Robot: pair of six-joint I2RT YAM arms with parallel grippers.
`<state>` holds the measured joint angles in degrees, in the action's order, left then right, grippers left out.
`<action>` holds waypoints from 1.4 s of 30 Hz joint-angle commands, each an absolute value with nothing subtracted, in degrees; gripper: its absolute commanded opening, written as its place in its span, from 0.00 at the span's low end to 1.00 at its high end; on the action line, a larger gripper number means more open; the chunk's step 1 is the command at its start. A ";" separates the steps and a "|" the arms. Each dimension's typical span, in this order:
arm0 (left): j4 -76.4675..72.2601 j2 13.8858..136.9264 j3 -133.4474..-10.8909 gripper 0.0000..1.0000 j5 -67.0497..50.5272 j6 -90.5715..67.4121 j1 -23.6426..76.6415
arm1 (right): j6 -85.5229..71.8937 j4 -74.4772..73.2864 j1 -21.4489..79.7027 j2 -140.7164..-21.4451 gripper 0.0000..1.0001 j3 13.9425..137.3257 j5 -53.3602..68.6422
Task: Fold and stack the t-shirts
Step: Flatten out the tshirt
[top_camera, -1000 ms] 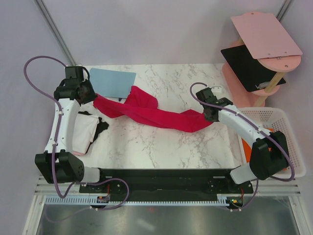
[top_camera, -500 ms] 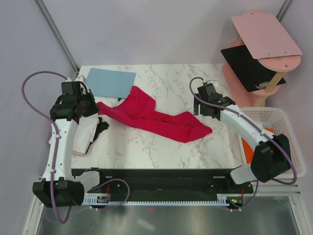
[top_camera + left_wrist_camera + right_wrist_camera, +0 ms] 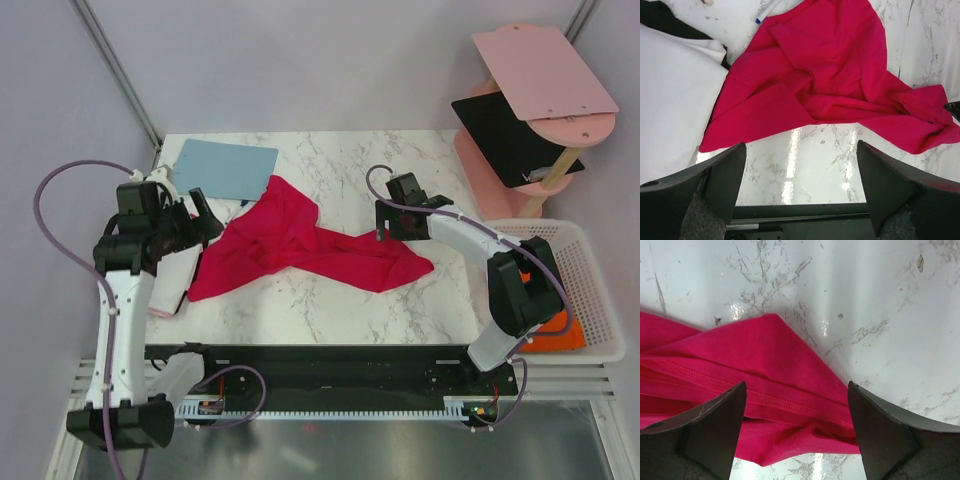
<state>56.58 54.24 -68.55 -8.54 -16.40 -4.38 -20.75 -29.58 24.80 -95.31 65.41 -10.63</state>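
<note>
Lying crumpled on the marble table, the crimson t-shirt runs its long axis left to right between my arms, its left corner just beside the white t-shirt. My left gripper and right gripper both gape wide, holding nothing.

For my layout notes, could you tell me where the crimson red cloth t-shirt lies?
In the top view, the crimson red t-shirt lies crumpled across the marble table, its far end beside the flat light-blue board.
</note>
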 commanded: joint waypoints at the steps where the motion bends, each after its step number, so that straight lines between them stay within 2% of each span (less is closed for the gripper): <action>1: 47.21 67.57 -70.13 0.96 -13.80 -15.64 -3.35 | -20.74 -25.93 24.87 -95.45 0.89 67.41 -9.05; 9: 45.34 94.10 -88.93 0.95 -10.46 -14.85 7.20 | -21.44 -22.50 24.87 -100.10 0.87 70.66 -2.12; 14: 49.30 107.28 -98.59 0.88 -8.09 -15.47 9.75 | -21.71 -23.02 25.14 -101.34 0.86 71.02 -0.79; 16: 51.14 109.06 -99.23 0.87 -6.60 -14.94 9.93 | -21.53 -23.11 25.05 -100.90 0.86 70.67 -0.88; 22: 53.09 110.48 -96.86 0.96 -0.44 -14.24 8.71 | -21.18 -23.47 25.14 -99.93 0.86 69.17 -1.06; 27: 52.30 111.97 -94.31 0.96 -8.51 -14.77 2.82 | -21.53 -23.03 25.14 -100.55 0.86 68.73 -0.44; 37: 50.54 116.80 -92.81 0.89 -14.58 -14.41 0.09 | -21.62 -22.50 25.14 -100.99 0.86 68.38 -0.09; 42: 49.57 119.26 -92.99 0.81 -17.05 -14.59 0.09 | -21.53 -22.41 25.14 -101.08 0.86 68.38 -0.18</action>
<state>51.18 117.71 -92.92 -13.21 -16.36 -0.10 -21.23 -23.92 24.91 -101.45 68.82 -0.75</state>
